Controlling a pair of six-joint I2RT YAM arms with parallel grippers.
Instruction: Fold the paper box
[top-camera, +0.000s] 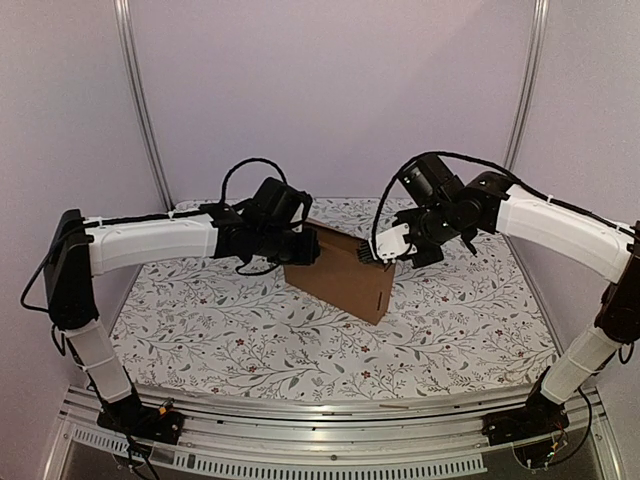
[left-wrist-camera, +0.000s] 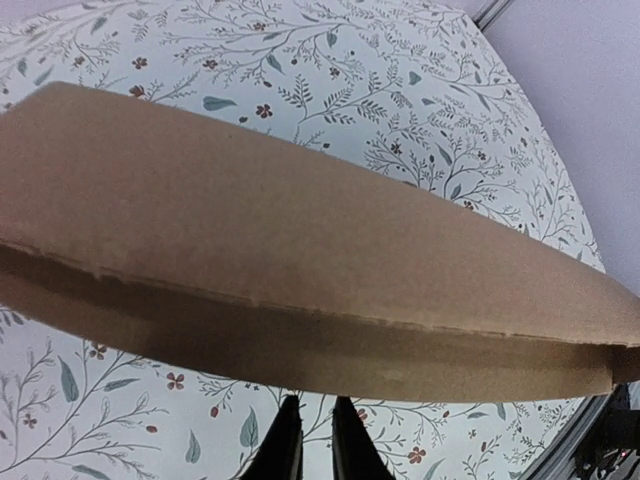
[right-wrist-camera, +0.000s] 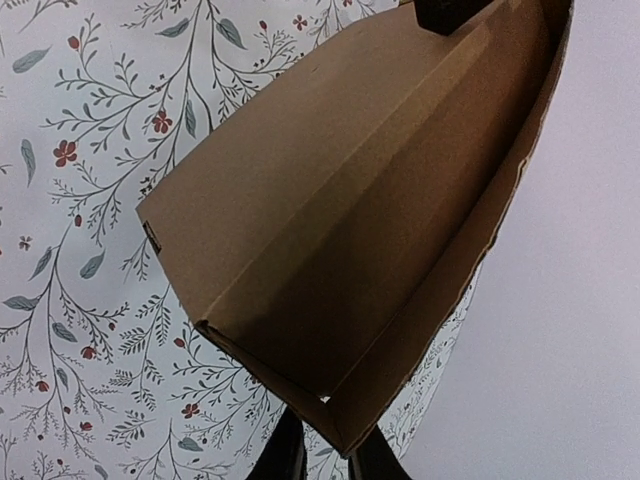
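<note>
The paper box, plain brown cardboard, stands on edge in the middle of the table. My left gripper is at its upper left end. In the left wrist view the box fills the middle, and the left gripper shows two fingers close together, a thin strip of cloth between them, tips hidden under the box's lower edge. My right gripper is at the upper right end. In the right wrist view I look into the box's open inside, and the right gripper is part open at its near corner.
A floral tablecloth covers the table. A metal rail runs along the near edge between the arm bases. Lilac walls with upright poles close in the back and sides.
</note>
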